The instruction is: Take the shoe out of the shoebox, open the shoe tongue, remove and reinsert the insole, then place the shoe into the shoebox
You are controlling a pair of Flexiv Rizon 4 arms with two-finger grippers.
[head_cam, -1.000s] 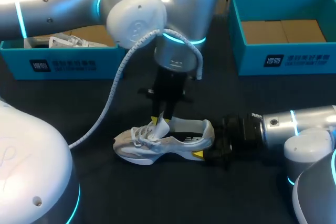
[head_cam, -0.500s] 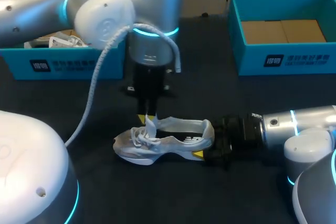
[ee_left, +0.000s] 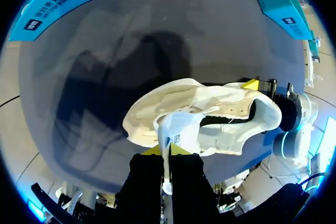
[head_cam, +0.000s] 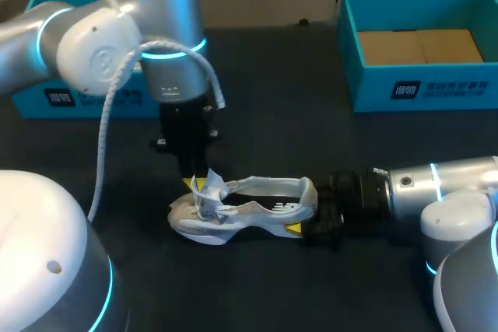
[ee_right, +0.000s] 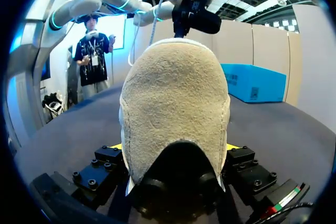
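A white sneaker [head_cam: 257, 211] stands upright on the dark table, toe to the left. My left gripper [head_cam: 199, 184] stands over the laces, shut on the shoe tongue [head_cam: 212, 190], which is pulled up and toward the toe. In the left wrist view the tongue [ee_left: 179, 125] runs back between the yellow tips of the left gripper [ee_left: 167, 153], with the shoe [ee_left: 226, 111] beyond. My right gripper [head_cam: 305, 221] comes in low from the right, and both fingers press the heel. In the right wrist view the heel [ee_right: 176, 93] fills the right gripper [ee_right: 175, 148].
A teal shoebox [head_cam: 35, 103] stands at the back left, largely hidden behind my left arm. A second teal box [head_cam: 420, 87] with a cardboard floor sits at the back right. Dark table surface stretches between the boxes and in front of the shoe.
My left arm has swung to the left, drawing the tongue up and toward the toe with its fingers shut on it. The right arm and the shoe's heel have stayed put.
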